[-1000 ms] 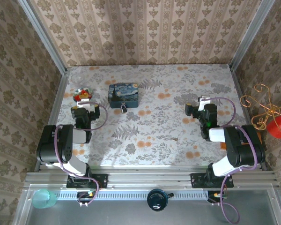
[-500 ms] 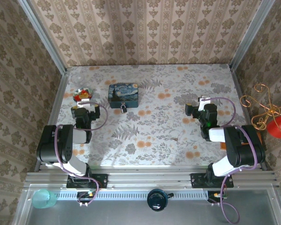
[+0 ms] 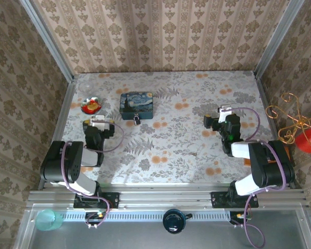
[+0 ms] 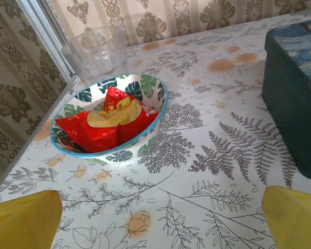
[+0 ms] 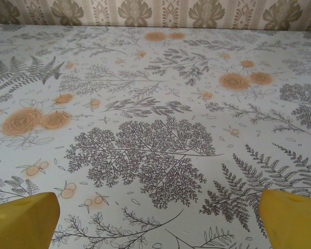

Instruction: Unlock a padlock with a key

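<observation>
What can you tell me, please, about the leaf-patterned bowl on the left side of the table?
The bowl is shallow and round, white with green tropical leaves inside and out and a light-blue rim. It looks like glazed ceramic or melamine. It stands upright on the floral table, near its left edge. Crinkly red snack packets with yellow markings lie in it, reaching about the rim. A clear plastic cup stands just behind it; whether they touch cannot be told.

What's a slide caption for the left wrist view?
Leaf-print bowl of red packets, clear cup behind, blue tin at right.
</observation>
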